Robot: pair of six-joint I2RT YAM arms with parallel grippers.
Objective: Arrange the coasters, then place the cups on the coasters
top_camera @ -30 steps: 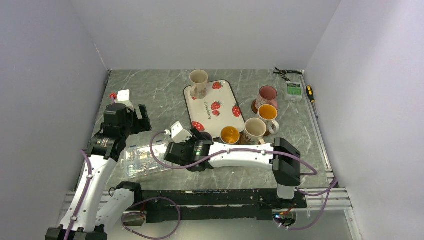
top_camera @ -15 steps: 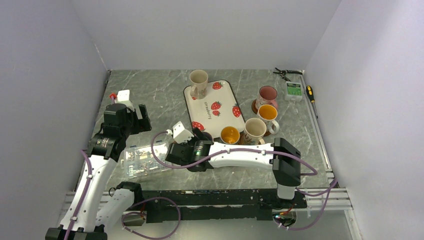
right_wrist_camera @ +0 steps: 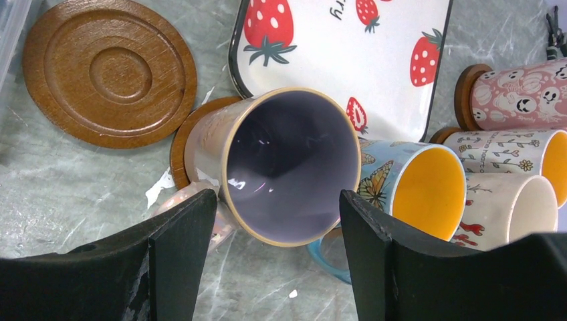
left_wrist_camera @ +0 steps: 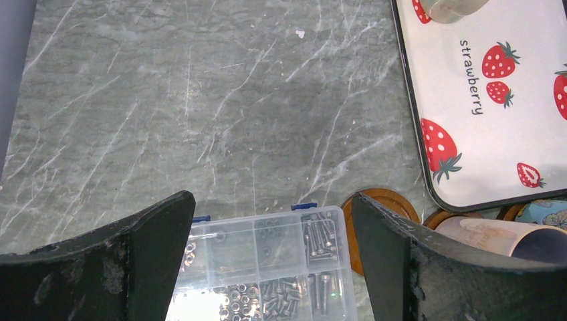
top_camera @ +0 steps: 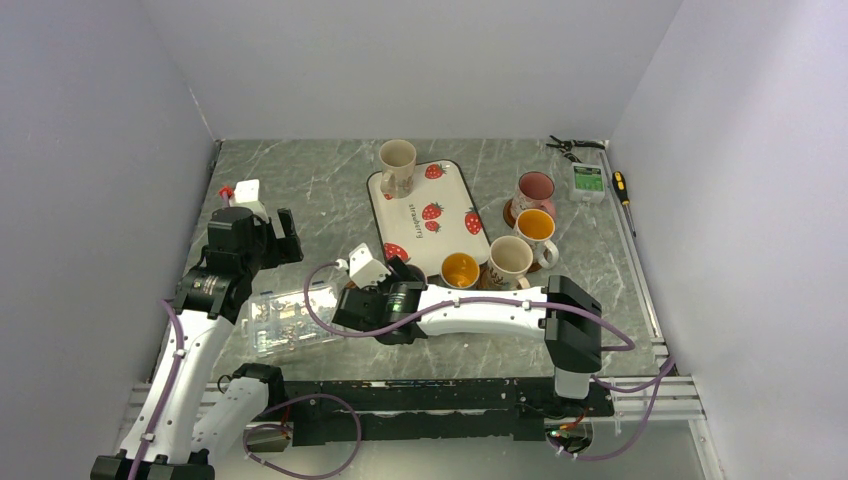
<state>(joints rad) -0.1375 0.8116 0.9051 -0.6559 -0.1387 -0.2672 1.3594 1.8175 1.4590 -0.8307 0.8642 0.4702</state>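
Cups: the purple-inside mug (right_wrist_camera: 287, 167) sits between the open right gripper (right_wrist_camera: 277, 257), its base seemingly coaster-hidden.

Mugs and coasters by the tray

5 mugs (right_wrist_camera: 287, 167) stand on brown coasters (right_wrist_camera: 179, 150); 1 grooved coaster (right_wrist_camera: 110, 70) lies bare; 1 cream mug (top_camera: 397, 165) sits apart.

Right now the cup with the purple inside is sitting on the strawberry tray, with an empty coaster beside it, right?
Not quite. The cup with the purple inside sits on a wooden coaster on the table, just off the strawberry tray, not on it. The right wrist view shows this. The empty coaster beside it is there as you said.
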